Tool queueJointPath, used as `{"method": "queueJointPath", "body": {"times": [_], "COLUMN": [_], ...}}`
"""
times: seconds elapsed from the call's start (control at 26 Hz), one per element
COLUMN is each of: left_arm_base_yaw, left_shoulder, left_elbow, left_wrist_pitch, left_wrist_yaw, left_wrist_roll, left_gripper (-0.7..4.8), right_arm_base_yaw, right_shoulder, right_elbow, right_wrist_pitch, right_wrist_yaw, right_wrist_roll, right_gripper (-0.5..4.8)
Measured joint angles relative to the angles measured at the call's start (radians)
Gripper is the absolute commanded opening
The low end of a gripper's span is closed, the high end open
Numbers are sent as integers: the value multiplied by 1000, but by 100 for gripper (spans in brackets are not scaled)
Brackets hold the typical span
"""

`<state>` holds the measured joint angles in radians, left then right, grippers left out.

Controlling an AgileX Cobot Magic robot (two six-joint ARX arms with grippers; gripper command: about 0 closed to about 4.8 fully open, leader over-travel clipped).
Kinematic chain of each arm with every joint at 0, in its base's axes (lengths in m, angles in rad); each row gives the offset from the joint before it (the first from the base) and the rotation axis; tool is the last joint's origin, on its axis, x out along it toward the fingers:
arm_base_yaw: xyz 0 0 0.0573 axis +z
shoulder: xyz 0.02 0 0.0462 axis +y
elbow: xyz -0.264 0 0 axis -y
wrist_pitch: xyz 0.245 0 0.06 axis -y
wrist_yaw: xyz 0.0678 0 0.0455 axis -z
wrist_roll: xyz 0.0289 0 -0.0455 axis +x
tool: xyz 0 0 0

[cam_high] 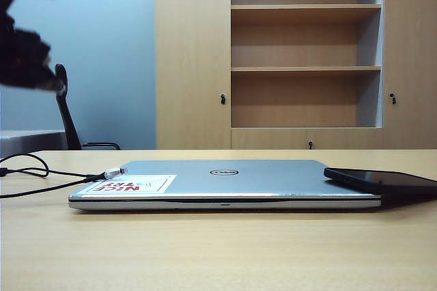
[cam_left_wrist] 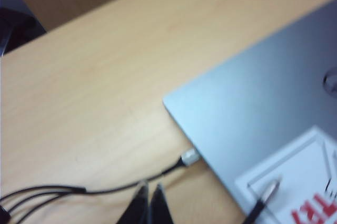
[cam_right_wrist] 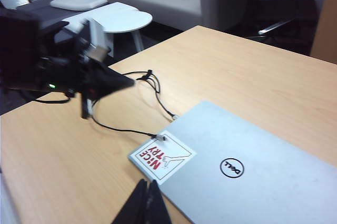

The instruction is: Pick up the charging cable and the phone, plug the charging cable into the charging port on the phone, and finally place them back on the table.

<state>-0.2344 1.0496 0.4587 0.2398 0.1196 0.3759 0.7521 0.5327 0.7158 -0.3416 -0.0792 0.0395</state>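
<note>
- Left pincer [cam_left_wrist: 149, 195]: mine, fingers pressed together, empty, hanging above the table [cam_left_wrist: 89, 87] with the black charging cable [cam_left_wrist: 113, 188] running just past my tips.
- Cable plugs: one silver plug [cam_left_wrist: 189, 156] lies on the table against the Dell laptop [cam_left_wrist: 263, 108] edge, just ahead of my tips; another plug [cam_left_wrist: 268, 189] rests on the laptop's red-and-white sticker [cam_left_wrist: 310, 182], off to one side.
- Right pincer [cam_right_wrist: 146, 199]: mine, also closed and empty, above the laptop's sticker corner.
- Phone [cam_high: 382, 180]: black, propped on the laptop's right edge, well apart from both pincers.
- Handling note: I judge I must spread the left fingers first, then descend over the cord just behind a plug, gripping so the plug protrudes straight.
</note>
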Motion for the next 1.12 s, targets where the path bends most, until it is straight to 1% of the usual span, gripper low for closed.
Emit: {"method": "queueJointPath", "body": {"times": [0.12, 0.19, 0.23, 0.27, 0.54, 0.69, 0.85, 1.12], "left_arm_base_yaw": [-10, -51, -62, -69, -67, -67, -67, -67], "left_shoulder": [45, 89, 101, 113, 135, 138, 156, 219], "left_elbow": [0, 0, 0, 0, 0, 0, 0, 0], "left_wrist_pitch": [-10, -10, -13, -13, -20, -21, -23, -22], "left_wrist_yaw": [-3, -3, -3, -2, -3, -3, -3, -3], "left_wrist_roll": [32, 39, 40, 72, 280, 377, 431, 439], "left_gripper": [3, 117, 198, 220, 224, 224, 224, 224], "right_arm_base_yaw": [13, 17, 17, 17, 17, 17, 17, 17], "right_shoulder": [-1, -2, -2, -2, -3, -3, -3, -3], "right_elbow": [0, 0, 0, 0, 0, 0, 0, 0], "right_wrist_pitch": [0, 0, 0, 0, 0, 0, 0, 0], "right_wrist_yaw": [0, 0, 0, 0, -4, -4, -4, -4], "right_wrist_roll": [-1, -2, -2, -3, -2, -3, -3, -3], "right_gripper": [-5, -5, -5, -5, -5, -5, -5, -5]}}
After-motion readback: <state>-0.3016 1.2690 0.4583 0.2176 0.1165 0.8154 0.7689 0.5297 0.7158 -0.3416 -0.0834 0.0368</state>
